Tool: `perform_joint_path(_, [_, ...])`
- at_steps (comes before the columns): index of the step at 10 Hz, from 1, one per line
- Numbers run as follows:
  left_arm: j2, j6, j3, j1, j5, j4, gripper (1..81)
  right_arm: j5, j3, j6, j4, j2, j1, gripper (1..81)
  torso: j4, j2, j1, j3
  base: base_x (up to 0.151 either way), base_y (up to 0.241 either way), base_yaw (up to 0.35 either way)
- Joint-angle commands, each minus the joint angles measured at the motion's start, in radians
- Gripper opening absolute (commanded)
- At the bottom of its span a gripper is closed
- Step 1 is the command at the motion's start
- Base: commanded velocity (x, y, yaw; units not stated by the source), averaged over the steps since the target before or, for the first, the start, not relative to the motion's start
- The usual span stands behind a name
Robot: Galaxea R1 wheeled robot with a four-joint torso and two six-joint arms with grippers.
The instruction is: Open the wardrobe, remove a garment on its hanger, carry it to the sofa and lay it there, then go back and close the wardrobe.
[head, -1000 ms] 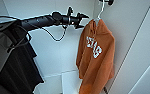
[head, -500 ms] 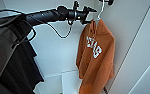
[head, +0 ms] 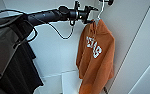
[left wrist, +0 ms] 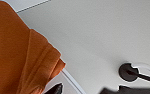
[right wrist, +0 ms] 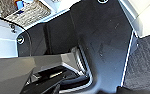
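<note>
The wardrobe (head: 131,37) stands open, showing its white interior. Inside hangs the garment (head: 96,57), a burnt-orange hooded sweatshirt with white letters, on the thin white hanger (head: 100,13), whose hook goes up to the rail fitting (head: 106,2). My left arm reaches in from the left. My left gripper (head: 92,15) is open right beside the hanger's neck, at the sweatshirt's collar. The left wrist view shows the orange garment (left wrist: 16,50) close up. A dark fingertip (left wrist: 56,88) lies beside it, and the hanger's white edge (left wrist: 71,80) runs past.
A black T-shirt (head: 13,65) hangs at the left of the wardrobe, close under my left arm. The dark rail fitting (left wrist: 127,72) sits on the white side wall. The right wrist view has a woven basket (right wrist: 28,12) and a grey mat (right wrist: 143,65) beside my base.
My left arm has reached further right, bringing the gripper up to the hanger's neck. The sweatshirt still hangs in the same spot.
</note>
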Motion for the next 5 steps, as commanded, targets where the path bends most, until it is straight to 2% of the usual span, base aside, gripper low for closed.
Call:
perform_joint_path(1, [0.026, -0.005, -0.005, -0.176, 0.014, -0.062, 81.1, -0.059, 0.001, -0.003, 0.003, 0.007, 0.020, 81.1, 0.000, 0.000, 0.000, 0.000, 0.000, 0.000, 0.000])
perform_joint_path(5, [0.084, -0.003, -0.074, -0.113, 0.014, -0.065, 81.1, -0.057, 0.001, -0.003, 0.003, 0.007, 0.019, 81.1, 0.000, 0.000, 0.000, 0.000, 0.000, 0.000, 0.000])
